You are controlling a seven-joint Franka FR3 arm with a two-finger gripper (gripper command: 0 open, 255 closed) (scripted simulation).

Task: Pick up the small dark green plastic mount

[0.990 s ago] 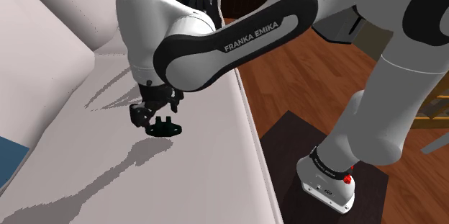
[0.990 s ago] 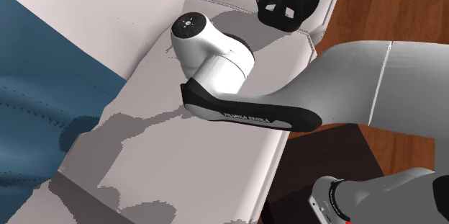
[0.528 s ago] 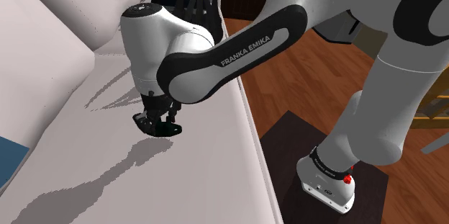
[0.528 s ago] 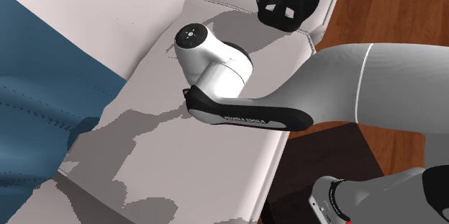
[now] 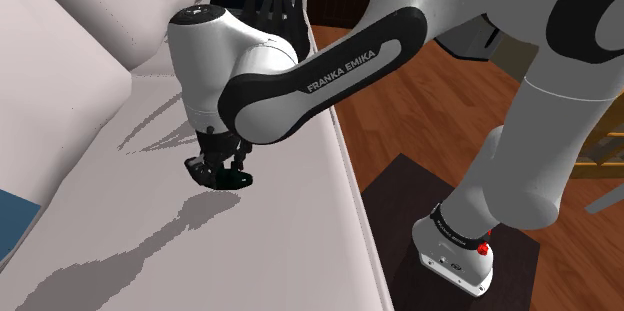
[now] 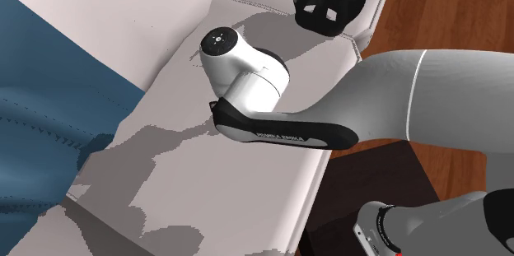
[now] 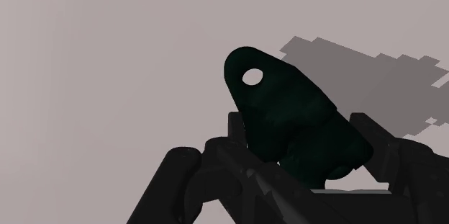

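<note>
Item: dark green mount (image 7: pixel 288 125), lower centre of wrist view.
Clamped between gripper (image 5: pixel 221 170) jaws, set on white surface (image 5: pixel 120 229).

A white sofa seat (image 5: pixel 120 249) runs beside a wooden floor (image 5: pixel 400 99). A blue cushion (image 6: pixel 41 123) lies on the seat and a black openwork object (image 6: pixel 328 3) sits at its far end. A dark mat (image 5: pixel 395 209) covers part of the floor.

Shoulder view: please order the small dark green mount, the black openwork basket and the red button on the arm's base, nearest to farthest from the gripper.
1. Small dark green mount: right at the gripper.
2. Black openwork basket: beyond the arm, at the view's top.
3. Red button: on the arm's base, lower right.
</note>
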